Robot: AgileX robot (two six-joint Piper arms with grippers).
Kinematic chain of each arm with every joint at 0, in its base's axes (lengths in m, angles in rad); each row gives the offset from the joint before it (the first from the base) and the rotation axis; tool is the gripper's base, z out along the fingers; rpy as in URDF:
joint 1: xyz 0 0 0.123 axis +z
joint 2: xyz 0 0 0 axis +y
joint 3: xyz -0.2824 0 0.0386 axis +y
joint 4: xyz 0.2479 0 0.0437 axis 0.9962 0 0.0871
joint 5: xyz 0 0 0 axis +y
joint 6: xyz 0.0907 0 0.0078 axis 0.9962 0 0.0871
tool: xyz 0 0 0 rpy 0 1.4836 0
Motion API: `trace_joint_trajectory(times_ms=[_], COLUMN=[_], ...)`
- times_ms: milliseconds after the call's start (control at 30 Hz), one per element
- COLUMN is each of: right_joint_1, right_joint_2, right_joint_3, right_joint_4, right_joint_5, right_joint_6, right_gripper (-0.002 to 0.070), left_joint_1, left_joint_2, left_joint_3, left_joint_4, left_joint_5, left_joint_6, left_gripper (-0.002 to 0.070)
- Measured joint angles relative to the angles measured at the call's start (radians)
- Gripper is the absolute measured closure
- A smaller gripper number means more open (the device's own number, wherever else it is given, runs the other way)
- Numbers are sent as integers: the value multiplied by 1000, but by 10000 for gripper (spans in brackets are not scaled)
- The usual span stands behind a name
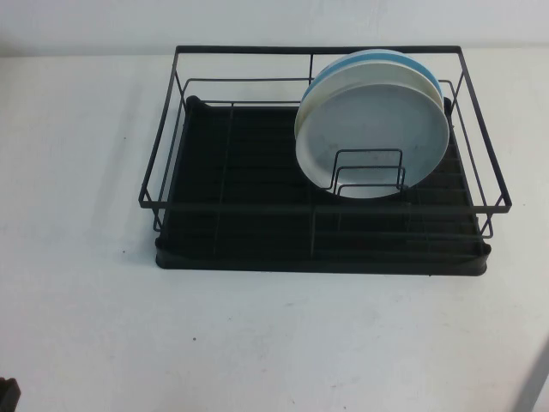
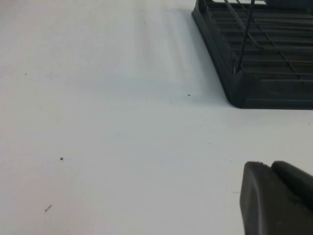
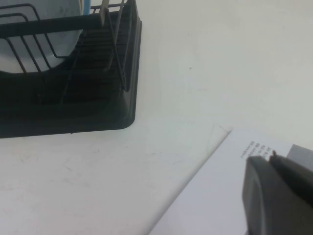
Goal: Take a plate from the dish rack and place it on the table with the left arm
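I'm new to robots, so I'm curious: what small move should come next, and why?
Probably the left gripper, low at the table's near left, lifts toward the plate standing in the dish rack. The right gripper sits low at right, away from it.

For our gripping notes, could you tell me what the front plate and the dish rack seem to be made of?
Plate: probably glazed ceramic or melamine; smooth, pale grey-blue, soft sheen. Dish rack: thin black coated metal wire, over a ribbed, matte, plastic-looking tray. Left tool and right tool hover low over the table.
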Motion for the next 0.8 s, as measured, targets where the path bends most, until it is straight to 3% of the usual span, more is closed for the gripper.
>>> trace_joint_trajectory(times_ms=[667,800], right_joint_1=[0,0], right_joint_2=[0,0], right_joint_3=[0,0], right_joint_4=[0,0], right_joint_5=[0,0], right_joint_6=[0,0], right_gripper=[696,697], left_joint_1=[0,0], left_joint_2=[0,0], left_joint_3=[0,0], left_joint_4=[-1,50], left_joint_5=[0,0], left_joint_6=[0,4], left_gripper=[678,678])
